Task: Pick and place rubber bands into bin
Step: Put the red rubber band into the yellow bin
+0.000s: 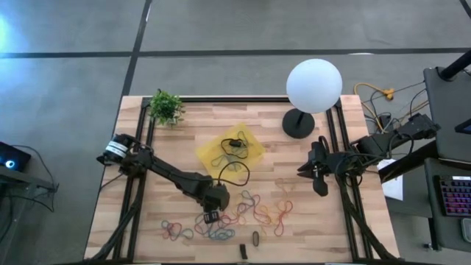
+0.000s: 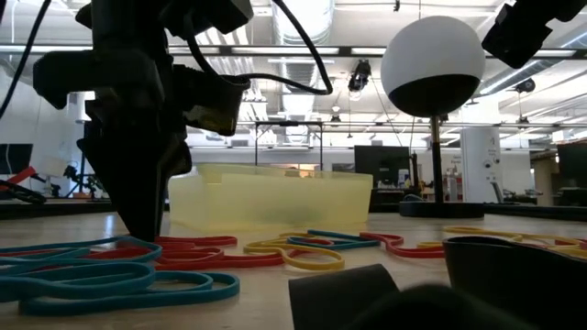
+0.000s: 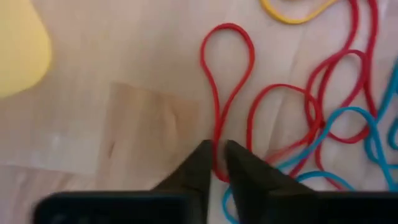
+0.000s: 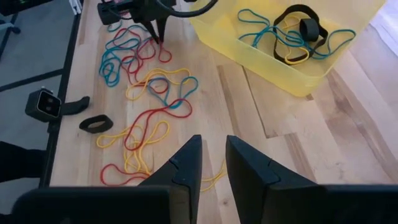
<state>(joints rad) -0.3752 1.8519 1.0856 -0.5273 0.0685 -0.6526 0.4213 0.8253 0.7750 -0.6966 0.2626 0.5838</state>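
Rubber bands [image 1: 243, 210] are lying scattered on the desk [image 1: 184, 140] at six o'clock from the yellow bin [image 1: 254, 156]; the left hand [image 3: 216, 163] is pinching a red band [image 3: 227, 74] there. The right hand [image 4: 213, 163] is hovering at three o'clock, fingers slightly apart.

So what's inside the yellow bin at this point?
The right wrist view shows the bin holding a few rubber bands: blue loops, a yellow one and a broad black band. Whether anything lies beneath that tangle cannot be seen.
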